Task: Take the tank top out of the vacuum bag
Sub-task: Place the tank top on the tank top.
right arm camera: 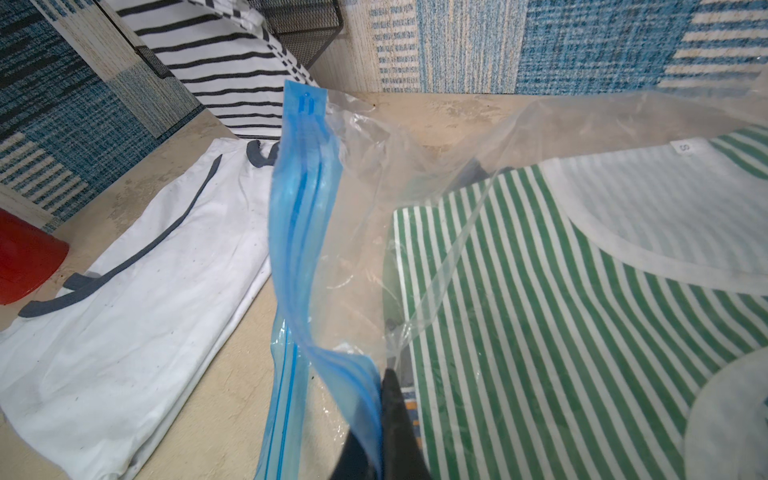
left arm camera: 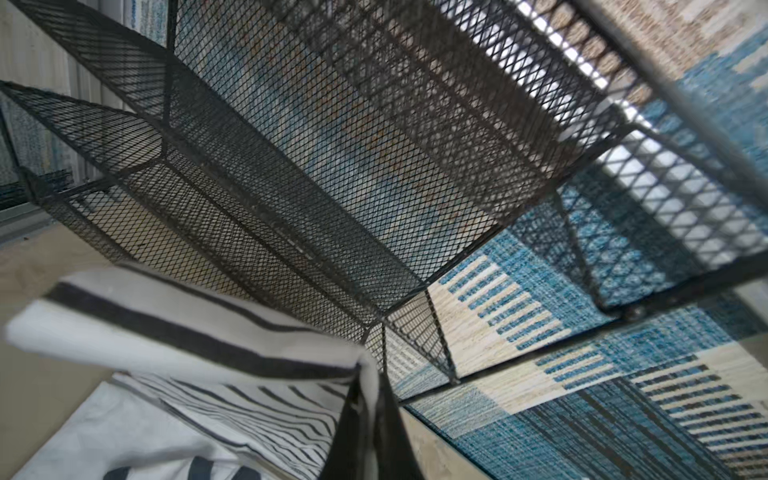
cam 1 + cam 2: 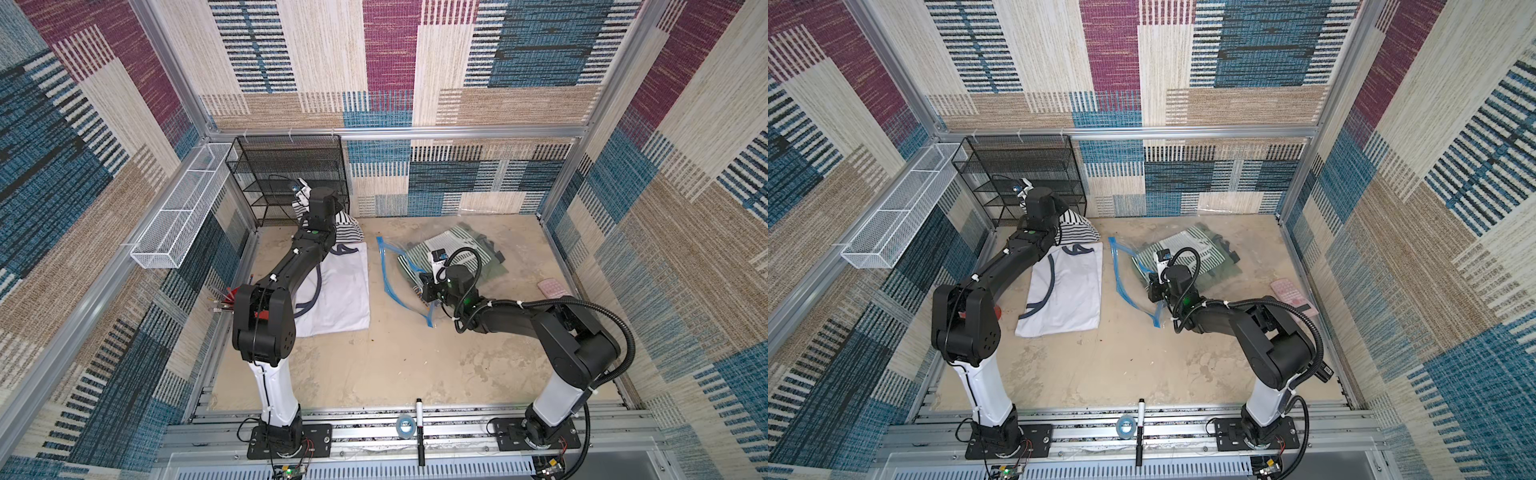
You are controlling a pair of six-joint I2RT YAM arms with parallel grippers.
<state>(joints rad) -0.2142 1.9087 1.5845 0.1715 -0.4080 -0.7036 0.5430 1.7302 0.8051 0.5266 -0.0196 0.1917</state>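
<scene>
Right wrist view is showing us the right gripper [image 1: 380, 419] pinching tight on the blue zip strip [image 1: 297, 199] of the vacuum bag [image 1: 436, 137], holding one lip raised so the mouth is gaping. The strip is running straight away from the fingers. The green-striped tank top [image 1: 540, 311] is lying flat inside the bag, just beyond that strip on the robot's right side. We are judging that the mouth is opening toward the robot's left. The left gripper [image 2: 370, 419], though, is clamping a black-striped garment [image 2: 187, 332] up by the black mesh rack [image 2: 291, 166], well apart from the bag. We are expecting it to need freeing before reaching in across the strip.
</scene>
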